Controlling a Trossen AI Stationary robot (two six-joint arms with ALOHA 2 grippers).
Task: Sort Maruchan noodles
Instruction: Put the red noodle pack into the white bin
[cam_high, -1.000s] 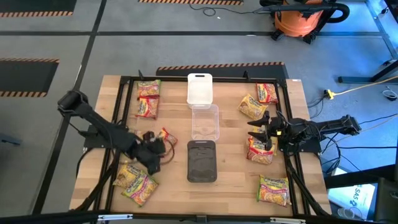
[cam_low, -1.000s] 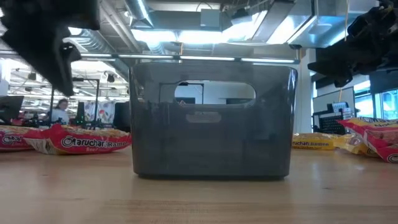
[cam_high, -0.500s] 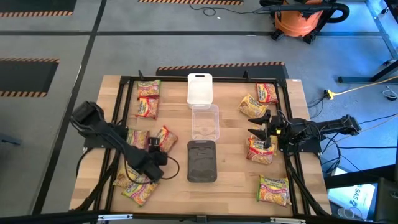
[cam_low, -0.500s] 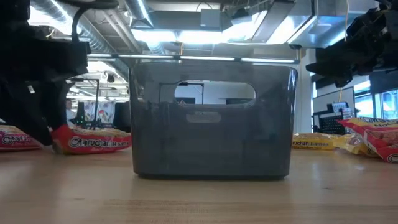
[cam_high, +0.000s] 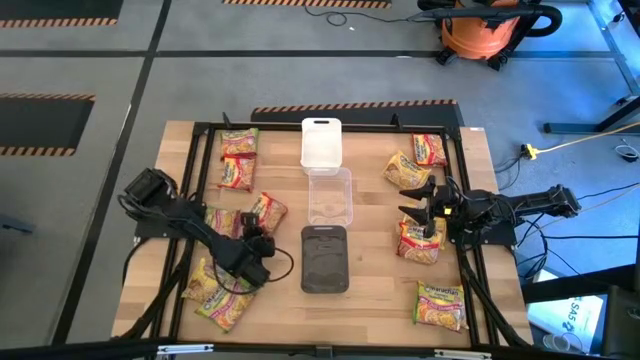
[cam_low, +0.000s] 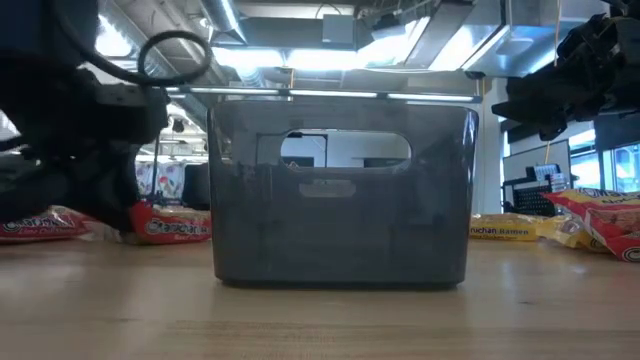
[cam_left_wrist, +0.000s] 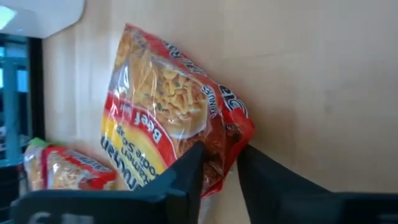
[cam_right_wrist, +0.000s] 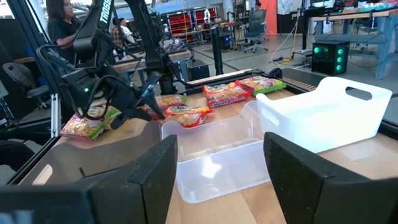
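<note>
wood table (cam_high: 478, 180) | left claw (cam_left_wrist: 219, 163) pinching red pkt (cam_left_wrist: 168, 115) corner, tips hidden

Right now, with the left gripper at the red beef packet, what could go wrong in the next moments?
The left gripper pinches only one corner of the red beef packet; the crinkly plastic may slip out when lifted. The dark tray stands close beside it, so a swinging packet could catch its rim. Another packet lies near and might be dragged along. The right gripper hangs open over its own side.
</note>
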